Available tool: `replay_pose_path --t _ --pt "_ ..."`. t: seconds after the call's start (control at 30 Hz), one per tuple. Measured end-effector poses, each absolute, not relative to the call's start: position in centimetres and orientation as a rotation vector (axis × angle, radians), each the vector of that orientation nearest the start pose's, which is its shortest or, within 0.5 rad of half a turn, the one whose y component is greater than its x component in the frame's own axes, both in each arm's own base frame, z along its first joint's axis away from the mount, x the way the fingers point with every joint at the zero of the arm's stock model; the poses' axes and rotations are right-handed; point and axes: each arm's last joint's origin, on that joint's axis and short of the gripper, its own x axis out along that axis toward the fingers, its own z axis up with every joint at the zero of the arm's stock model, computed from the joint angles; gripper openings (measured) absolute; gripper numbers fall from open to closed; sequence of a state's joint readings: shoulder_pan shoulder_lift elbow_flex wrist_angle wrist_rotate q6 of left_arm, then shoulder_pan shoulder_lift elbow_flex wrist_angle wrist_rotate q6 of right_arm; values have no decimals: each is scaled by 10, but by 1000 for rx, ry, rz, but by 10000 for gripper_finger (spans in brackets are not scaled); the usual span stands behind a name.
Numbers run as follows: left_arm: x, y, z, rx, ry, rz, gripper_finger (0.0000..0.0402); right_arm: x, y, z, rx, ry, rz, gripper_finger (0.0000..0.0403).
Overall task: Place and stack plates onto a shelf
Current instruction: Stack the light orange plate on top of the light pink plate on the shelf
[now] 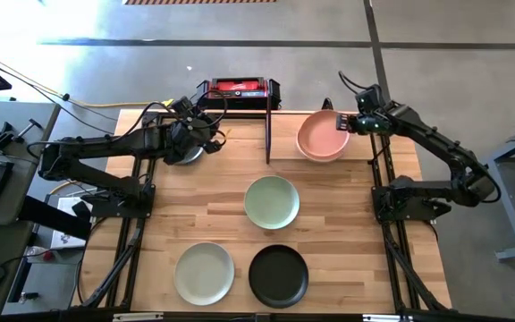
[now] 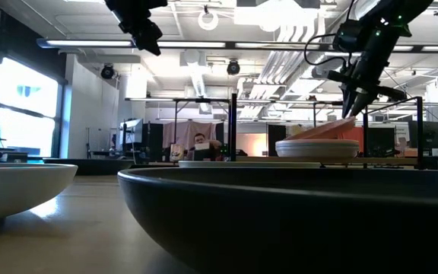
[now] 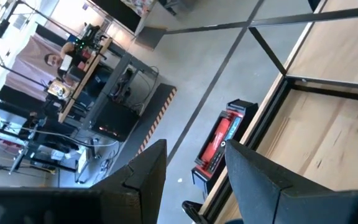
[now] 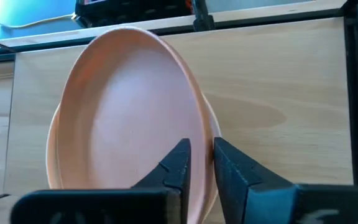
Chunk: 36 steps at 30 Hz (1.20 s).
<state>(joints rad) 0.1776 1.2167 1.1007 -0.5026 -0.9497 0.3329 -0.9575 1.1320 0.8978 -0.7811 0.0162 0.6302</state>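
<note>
I'm holding the peach plate by its rim in the right gripper, jaws pinched narrow, tilted over the stack on the shelf, upper right. I'm planning to level it first. The left gripper is idling open, upper left.

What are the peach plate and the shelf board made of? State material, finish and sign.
Peach plate: looks like matte ceramic or possibly melamine; smooth, even colour, no glare. The right gripper has its fingers closed on its rim. Shelf board: pale wood with visible grain, satin finish.
</note>
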Motion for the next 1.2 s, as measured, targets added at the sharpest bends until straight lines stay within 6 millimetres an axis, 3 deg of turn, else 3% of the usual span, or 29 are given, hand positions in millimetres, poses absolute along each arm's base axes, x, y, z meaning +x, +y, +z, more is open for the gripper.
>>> replay_pose_path --t 0.43,0.57,0.7,1.0,1.2 --pt "240 67 333 535 786 985 154 129 -167 262 1038 654 -1118 58" --pt "240 67 333 525 780 990 154 134 -164 265 1092 654 -984 57" --pt "240 67 333 479 752 1008 154 147 -152 266 1112 689 -834 57" --pt "240 67 333 451 734 1020 154 191 -114 271 1039 663 -694 57" --pt "240 67 333 451 733 1021 154 223 -104 257 1006 684 -642 57"
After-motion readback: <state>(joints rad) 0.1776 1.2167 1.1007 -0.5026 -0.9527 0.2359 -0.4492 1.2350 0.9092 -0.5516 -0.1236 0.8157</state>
